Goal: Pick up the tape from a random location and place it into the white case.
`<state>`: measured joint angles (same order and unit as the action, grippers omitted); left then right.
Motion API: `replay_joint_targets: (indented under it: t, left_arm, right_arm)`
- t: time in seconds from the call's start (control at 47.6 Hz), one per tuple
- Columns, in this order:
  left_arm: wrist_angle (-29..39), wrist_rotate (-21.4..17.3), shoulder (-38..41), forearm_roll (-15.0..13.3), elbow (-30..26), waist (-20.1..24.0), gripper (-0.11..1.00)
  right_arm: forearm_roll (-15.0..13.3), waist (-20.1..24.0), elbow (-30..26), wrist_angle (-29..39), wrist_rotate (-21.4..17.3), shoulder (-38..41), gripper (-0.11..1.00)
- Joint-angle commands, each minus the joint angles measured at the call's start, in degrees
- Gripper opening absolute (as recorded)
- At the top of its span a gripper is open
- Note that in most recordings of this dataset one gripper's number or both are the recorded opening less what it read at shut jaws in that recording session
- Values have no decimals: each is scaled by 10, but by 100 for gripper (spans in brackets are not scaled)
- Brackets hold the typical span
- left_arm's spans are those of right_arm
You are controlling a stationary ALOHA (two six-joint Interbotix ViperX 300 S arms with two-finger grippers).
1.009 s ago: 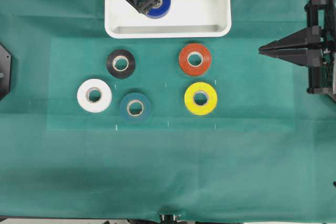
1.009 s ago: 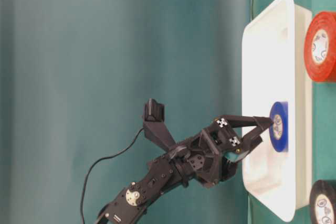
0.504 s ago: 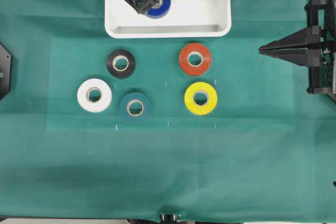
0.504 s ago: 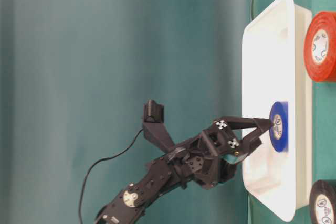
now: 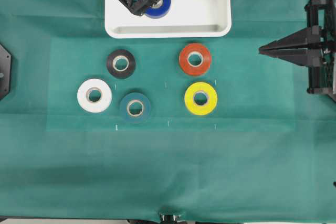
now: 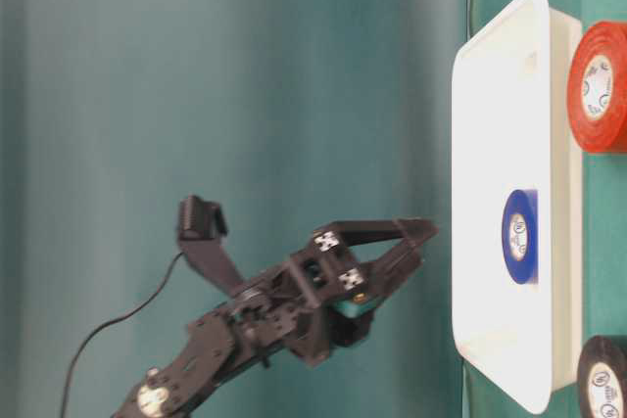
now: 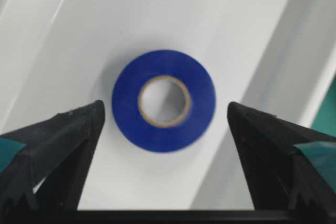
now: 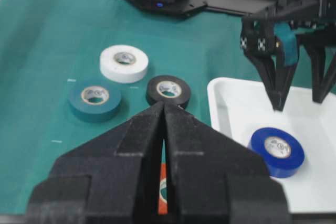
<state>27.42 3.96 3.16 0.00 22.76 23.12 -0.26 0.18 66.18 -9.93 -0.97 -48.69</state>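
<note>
The royal-blue tape [image 5: 161,7] lies flat inside the white case [image 5: 173,27], in its left half. My left gripper [image 5: 143,1] is open and empty, raised above the tape with its jaws spread wider than the roll. In the left wrist view the tape [image 7: 126,103] lies on the case floor [image 7: 79,35] between and below my fingertips, touching neither. The table-level view shows the left gripper [image 6: 421,237] well clear of the tape [image 6: 520,237]. My right gripper [image 5: 261,51] is shut and empty at the right edge, far from the case.
Five other rolls lie on the green cloth in front of the case: black [image 5: 121,63], white [image 5: 94,95], dark teal [image 5: 135,107], orange-red [image 5: 195,59] and yellow [image 5: 200,98]. The case has a raised rim [image 8: 231,103].
My left gripper has lifted up and back from the blue tape, which stays lying in the case. The right arm has not moved.
</note>
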Motion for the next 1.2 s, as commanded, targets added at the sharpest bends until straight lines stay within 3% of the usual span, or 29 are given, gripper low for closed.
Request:
replay_joint_targets:
  t: [0.0,0.378,1.177]
  left_arm:
    - [5,0,-33,-2,-7,-5,96]
    - [53,0,-77,-2,-10,-5,96]
    - [53,-2,-99,-2,-6,-5,95]
  right_arm:
    - [-1,1,-6,-3,-1,2,0]
    - [-1,1,-6,-3,-2,2,0]
    - [-1,1,-7,-3,-2,1,0]
